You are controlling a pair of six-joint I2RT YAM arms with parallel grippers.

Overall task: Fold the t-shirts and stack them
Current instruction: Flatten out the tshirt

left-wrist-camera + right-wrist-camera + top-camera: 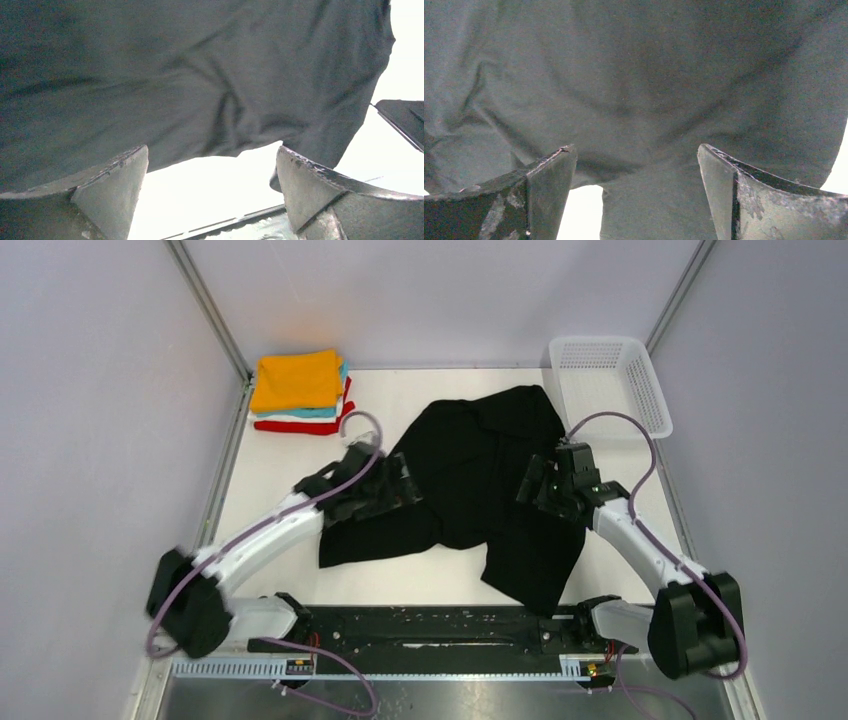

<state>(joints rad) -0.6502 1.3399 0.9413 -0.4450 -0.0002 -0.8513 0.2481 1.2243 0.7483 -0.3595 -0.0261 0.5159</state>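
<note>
A large black t-shirt (478, 455) lies crumpled and spread over the middle of the white table (270, 490). At the back left sits a folded stack of t-shirts: orange (297, 378) on top, then teal (343, 370), white (272, 417) and red (300, 427). My left gripper (402, 487) hovers low over the black shirt's left part, open; in its wrist view the left gripper (211, 149) frames the shirt's (200, 75) hem and bare table. My right gripper (536, 490) is over the shirt's right part, also open; the right gripper (635, 147) has black cloth (649, 75) spread under it, none pinched.
A white plastic mesh basket (645, 390) stands at the back right corner. Grey walls with metal frame posts (210, 310) close in the table on three sides. A black rail (430, 625) runs along the near edge between the arm bases.
</note>
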